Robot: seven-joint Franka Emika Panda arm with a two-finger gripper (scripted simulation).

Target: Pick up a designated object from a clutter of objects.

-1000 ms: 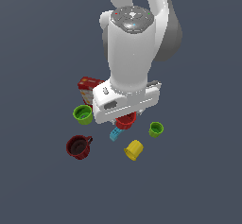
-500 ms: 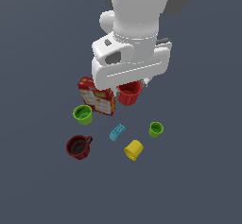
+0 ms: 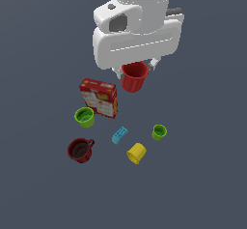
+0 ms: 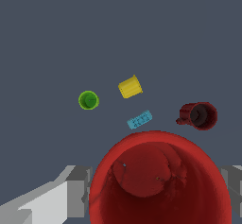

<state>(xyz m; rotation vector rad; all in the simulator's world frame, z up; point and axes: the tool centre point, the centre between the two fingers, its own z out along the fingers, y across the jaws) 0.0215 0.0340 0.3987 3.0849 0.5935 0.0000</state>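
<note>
Pincer (image 3: 135, 67) grips raised red cup (image 3: 134, 77)

I see my claw (image 3: 135, 71) raised well clear of the tabletop (image 3: 202, 184), red cup (image 3: 134, 77) clamped in it, open air all around. Obstacles below: red box (image 3: 99, 97) standing tallest, green cup (image 3: 85, 117) just beside it, maroon mug (image 3: 80, 150), blue brick (image 3: 119, 135), yellow cup (image 3: 136, 152) tipped over, second green cup (image 3: 159, 132). Gaps between them are narrow. Wide bare tabletop on both exterior-view sides and beyond the cluster.
</note>
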